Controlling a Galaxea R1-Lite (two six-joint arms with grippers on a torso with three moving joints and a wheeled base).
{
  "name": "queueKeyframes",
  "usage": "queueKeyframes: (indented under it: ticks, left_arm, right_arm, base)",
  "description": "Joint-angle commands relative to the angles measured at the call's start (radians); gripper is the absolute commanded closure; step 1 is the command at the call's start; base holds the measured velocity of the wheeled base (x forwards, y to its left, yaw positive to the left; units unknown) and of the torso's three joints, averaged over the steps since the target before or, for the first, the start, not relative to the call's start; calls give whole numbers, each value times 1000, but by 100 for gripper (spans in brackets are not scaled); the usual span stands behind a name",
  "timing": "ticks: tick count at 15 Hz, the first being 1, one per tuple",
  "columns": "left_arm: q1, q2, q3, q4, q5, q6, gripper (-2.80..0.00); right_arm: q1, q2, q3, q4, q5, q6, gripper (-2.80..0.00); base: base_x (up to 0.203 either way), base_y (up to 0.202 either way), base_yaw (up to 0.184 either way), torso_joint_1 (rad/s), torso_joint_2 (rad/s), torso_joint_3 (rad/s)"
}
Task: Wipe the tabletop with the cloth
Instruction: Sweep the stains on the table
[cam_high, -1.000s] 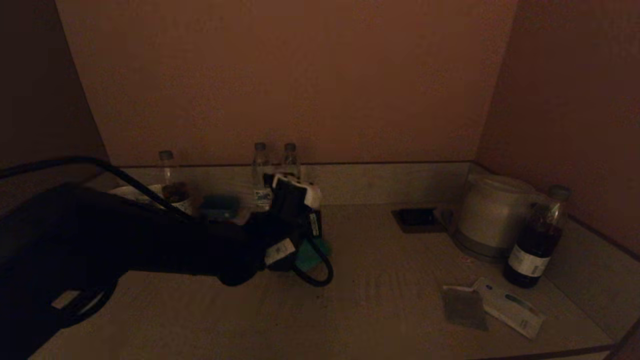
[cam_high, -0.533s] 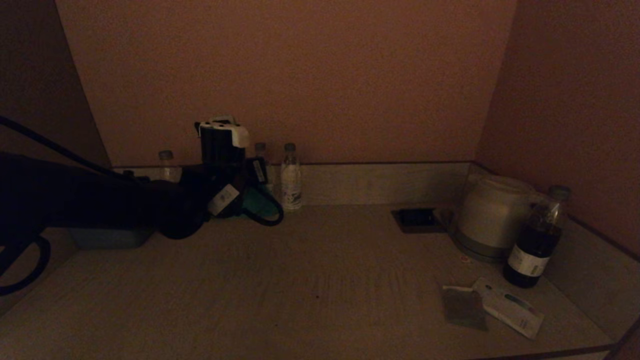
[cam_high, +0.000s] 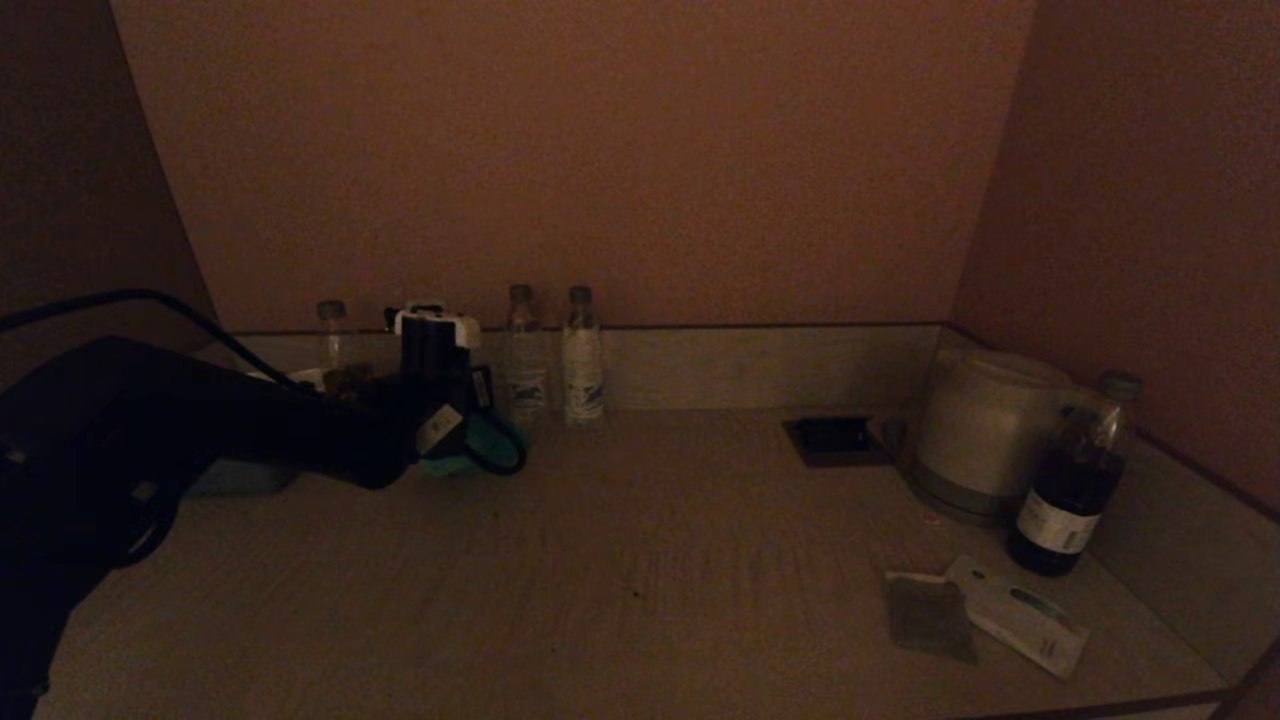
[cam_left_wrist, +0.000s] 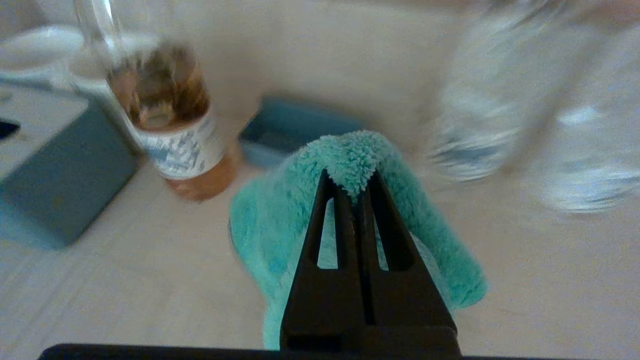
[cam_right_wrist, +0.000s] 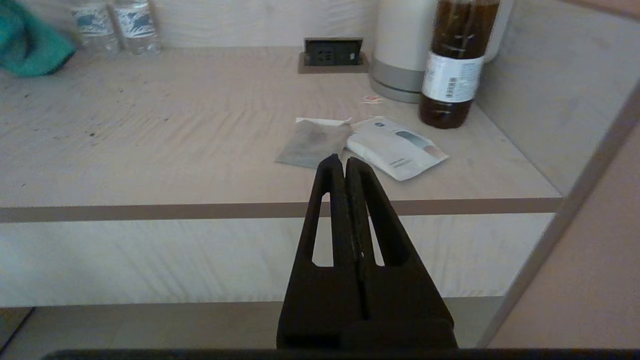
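Dim reddish head view; blurred left-wrist bottles (cam_left_wrist: 505, 130)

In the head view, the left arm (cam_high: 200, 430) is covering most of the grey box (cam_high: 240, 478) behind it and the lower part of the brown-drink bottle (cam_high: 335, 350). The cloth (cam_high: 455, 450) is showing only as a small teal patch beside the wrist. In the left wrist view, the two clear bottles (cam_left_wrist: 525, 125) are smearing into blur, so their labels are proving unreadable, and the grey box (cam_left_wrist: 50, 170) is running off the picture's edge. In the right wrist view, the cloth (cam_right_wrist: 30, 47) is being cut off at the corner.
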Motion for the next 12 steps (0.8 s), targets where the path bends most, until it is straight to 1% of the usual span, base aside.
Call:
queueKeyframes:
  ticks: [1, 3, 4, 7, 12]
  left_arm:
    - [7, 125, -30, -3, 4, 11, 0]
    - [8, 171, -48, 1, 5, 23, 0]
    - [6, 178, -38, -1, 5, 23, 0]
    - [-28, 186, -10, -5, 6, 20, 0]
    - [-51, 205, -33, 3, 8, 23, 0]
  right_arm:
    - [0, 0, 0, 0, 0, 0, 0]
    - [0, 0, 0, 0, 0, 0, 0]
    - [0, 0, 0, 0, 0, 0, 0]
    - [0, 0, 0, 0, 0, 0, 0]
    - [0, 0, 0, 0, 0, 0, 0]
  base:
    - [0, 0, 0, 0, 0, 0]
    - [0, 0, 0, 0, 0, 0]
    - [0, 0, 0, 0, 0, 0]
    - [0, 0, 0, 0, 0, 0]
    - [0, 0, 0, 0, 0, 0]
